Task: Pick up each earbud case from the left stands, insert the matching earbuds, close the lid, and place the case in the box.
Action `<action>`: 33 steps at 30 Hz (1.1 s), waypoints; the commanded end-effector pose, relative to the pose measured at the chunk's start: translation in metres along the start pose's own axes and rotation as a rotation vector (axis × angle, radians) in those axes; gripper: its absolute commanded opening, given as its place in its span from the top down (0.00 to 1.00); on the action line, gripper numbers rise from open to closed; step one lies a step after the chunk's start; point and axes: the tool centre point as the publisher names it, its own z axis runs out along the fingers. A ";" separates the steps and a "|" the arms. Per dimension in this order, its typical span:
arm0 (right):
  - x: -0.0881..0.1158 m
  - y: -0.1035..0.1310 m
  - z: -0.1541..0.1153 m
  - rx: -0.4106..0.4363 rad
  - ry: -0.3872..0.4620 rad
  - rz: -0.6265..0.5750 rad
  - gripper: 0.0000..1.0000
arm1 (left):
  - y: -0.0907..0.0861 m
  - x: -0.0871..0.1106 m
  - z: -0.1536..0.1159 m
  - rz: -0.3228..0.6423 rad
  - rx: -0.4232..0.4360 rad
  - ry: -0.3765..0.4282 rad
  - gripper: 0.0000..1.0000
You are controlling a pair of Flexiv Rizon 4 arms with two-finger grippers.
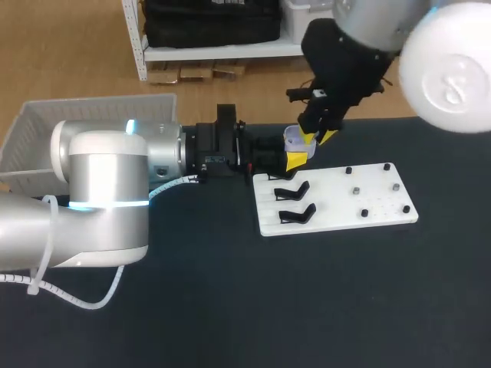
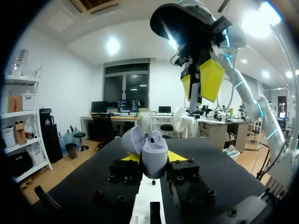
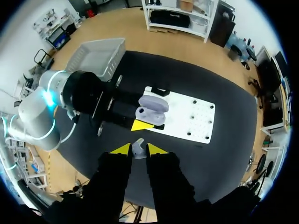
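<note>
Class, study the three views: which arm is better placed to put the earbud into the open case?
Right. The right claw grips the earbud and hangs just above the open case. The left claw is occupied, since it is holding that case.
</note>
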 end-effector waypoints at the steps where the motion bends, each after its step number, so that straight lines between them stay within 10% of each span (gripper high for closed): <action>1: -0.015 0.003 0.011 0.008 0.070 -0.011 1.00 | -0.002 0.002 0.000 0.006 -0.009 -0.010 1.00; 33: -0.033 0.000 0.031 0.039 0.122 -0.058 1.00 | -0.002 0.002 0.000 0.006 -0.009 -0.010 1.00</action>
